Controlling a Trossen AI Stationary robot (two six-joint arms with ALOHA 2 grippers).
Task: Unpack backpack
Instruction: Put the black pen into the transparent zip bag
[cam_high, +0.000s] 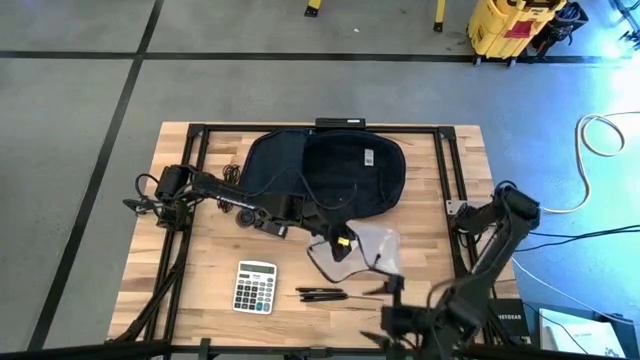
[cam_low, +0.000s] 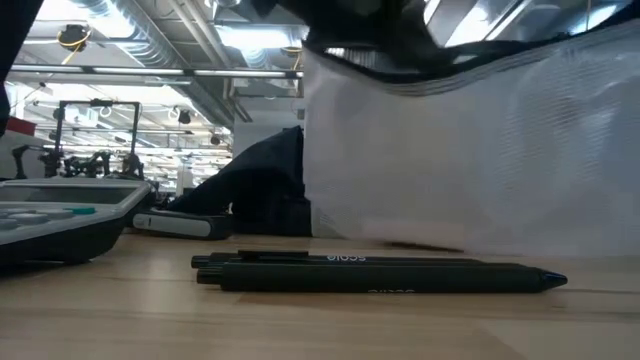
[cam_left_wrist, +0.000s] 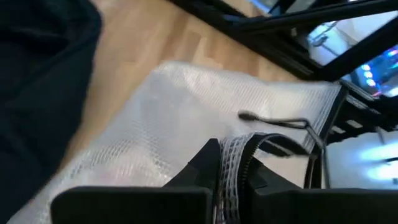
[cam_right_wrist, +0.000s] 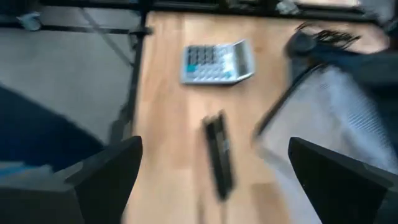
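Lighting: we record even overhead light on the desk (cam_high: 200, 310), with soft, short shadows. Glare: strong blue-white patch on the floor (cam_high: 600, 60) at the high view's upper right; bright ceiling lights (cam_low: 250, 40) in the low view. Blur: both wrist views smeared; calculator (cam_right_wrist: 214, 62) and pens (cam_right_wrist: 217, 155) soft-edged.

Two dark jointed arms, black cables attached.

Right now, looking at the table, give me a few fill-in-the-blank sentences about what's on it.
1. The left gripper is shut on the clear mesh ____.
2. The calculator lies on the table, ____ the backpack.
3. The right gripper hangs with its fingers ____.
4. Two black ____ lie beside the calculator.

Missing words: pouch; outside; open; pens
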